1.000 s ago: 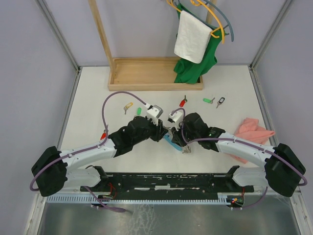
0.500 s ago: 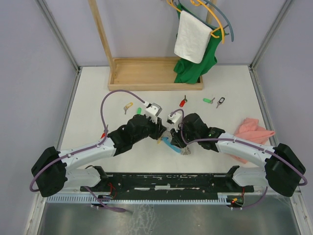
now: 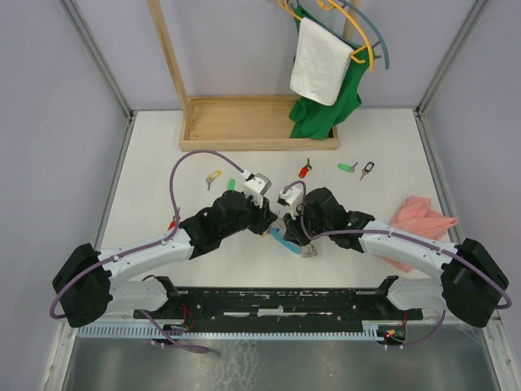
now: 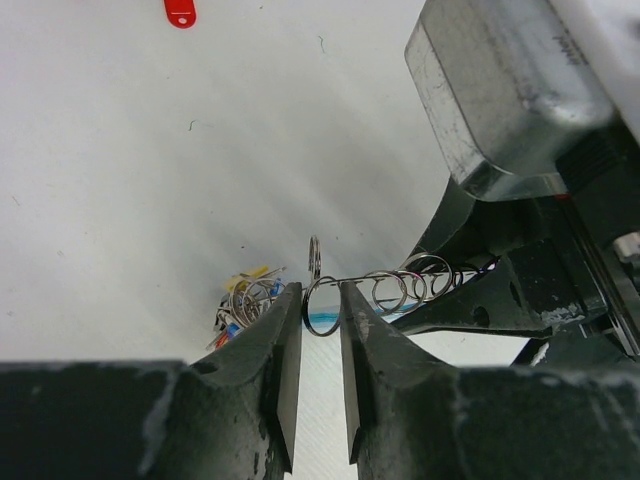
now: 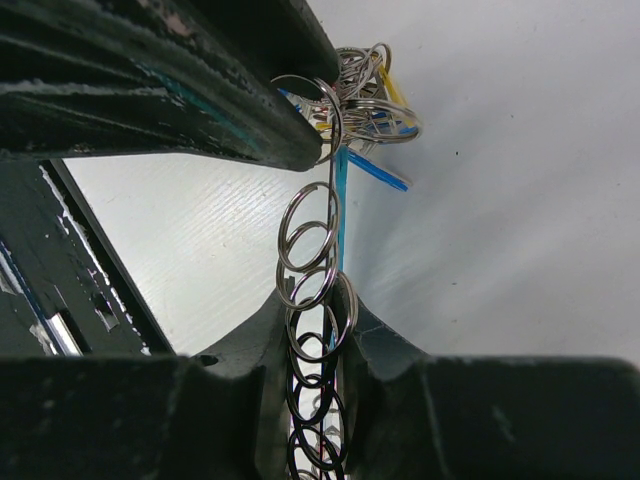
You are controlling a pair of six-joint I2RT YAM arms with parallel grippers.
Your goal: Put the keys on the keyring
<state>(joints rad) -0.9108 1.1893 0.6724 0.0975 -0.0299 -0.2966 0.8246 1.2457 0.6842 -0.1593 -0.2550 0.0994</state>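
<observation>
The keyring lies between both grippers at the table's middle, its light-blue tube and a bunch of tagged keys hanging low. My left gripper is shut on one small steel ring strung on the keyring's wire. My right gripper is shut on the wire, with several rings stacked between its fingers. In the top view the left gripper and right gripper nearly touch. Loose keys lie beyond: red, green, black, yellow, green.
A wooden rack base stands at the back. A white towel and a green cloth hang on hangers at the back right. A pink cloth lies by the right arm. A red tag shows far off.
The left gripper's jaws have narrowed slightly on the small ring. Both arms have barely shifted; the keyring stays stretched between them.
</observation>
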